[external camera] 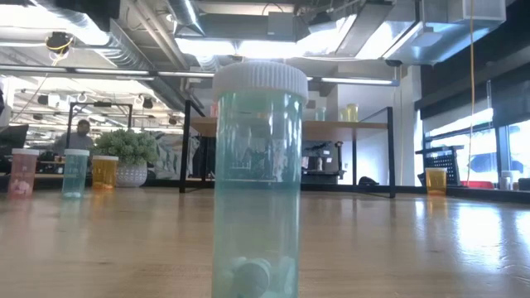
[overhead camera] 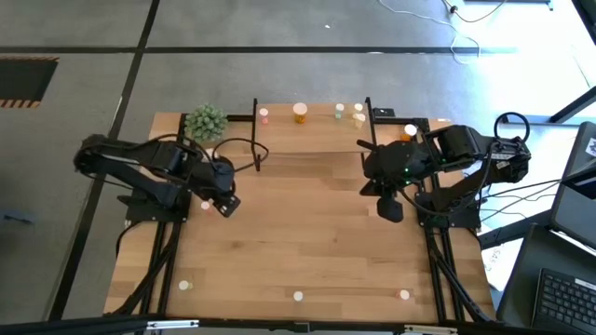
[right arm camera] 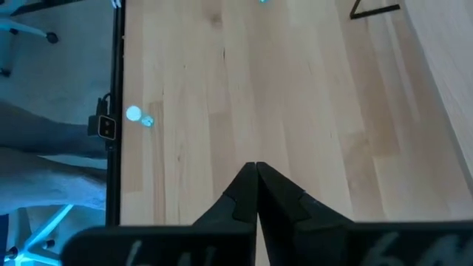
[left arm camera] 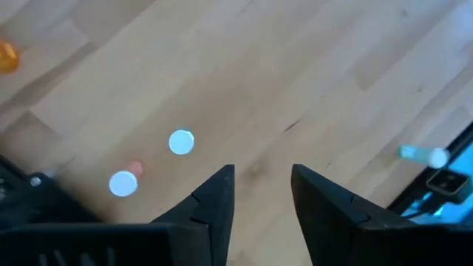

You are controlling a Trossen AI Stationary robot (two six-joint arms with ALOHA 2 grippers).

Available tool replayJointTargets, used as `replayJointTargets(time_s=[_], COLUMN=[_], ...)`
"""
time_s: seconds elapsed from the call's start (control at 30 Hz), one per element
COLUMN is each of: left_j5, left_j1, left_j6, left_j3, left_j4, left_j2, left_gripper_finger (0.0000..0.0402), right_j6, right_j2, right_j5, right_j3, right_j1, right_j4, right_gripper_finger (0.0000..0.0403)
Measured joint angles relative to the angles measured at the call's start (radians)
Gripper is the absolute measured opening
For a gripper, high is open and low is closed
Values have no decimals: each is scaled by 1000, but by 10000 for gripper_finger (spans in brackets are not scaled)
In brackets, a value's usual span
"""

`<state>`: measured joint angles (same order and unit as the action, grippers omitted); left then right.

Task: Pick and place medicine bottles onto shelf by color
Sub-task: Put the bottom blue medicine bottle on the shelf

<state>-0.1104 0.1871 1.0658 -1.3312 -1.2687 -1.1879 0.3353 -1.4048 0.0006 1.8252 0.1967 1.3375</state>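
Low view blocked by teal bottle (external camera: pixel 258 178); left gripper (left arm camera: pixel 262 193) fingers apart, empty; right gripper (right arm camera: pixel 256 193) pressed together.

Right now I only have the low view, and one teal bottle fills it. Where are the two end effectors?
Observer: The left end effector hangs over the left of the table, in front of the shelf; the right end effector is over the right.
Operator: Is either holding anything?
Observer: No. The left one's fingers are apart over bare wood; the right one's are shut on nothing.
Operator: Any bottles near the left?
Observer: A white-capped bottle and a pink bottle stand just ahead of it, untouched.
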Motion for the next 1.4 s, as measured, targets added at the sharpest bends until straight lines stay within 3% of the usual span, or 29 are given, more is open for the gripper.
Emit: replayJointTargets(time_s=[0.4, 0.87, 1.17, 1.4], left_j5=[-3, -35, -109, -128], left_j1=[8, 42, 55, 55], left_j6=[-20, -130, -217, -244], left_j3=[0, 0, 0, 0], left_j4=[-5, -55, -59, -58], left_j2=[-2, 8, 9, 10], left_gripper_finger=[129, 128, 128, 128], right_j6=[75, 198, 344, 364], right_j2=[-21, -165, -264, -325], right_j5=[0, -29, -75, -85], right_j3=[0, 0, 0, 0], right_j1=[0, 13, 81, 131], right_j4=[-86, -179, -299, -377], right_gripper_finger=[10, 10, 10, 10])
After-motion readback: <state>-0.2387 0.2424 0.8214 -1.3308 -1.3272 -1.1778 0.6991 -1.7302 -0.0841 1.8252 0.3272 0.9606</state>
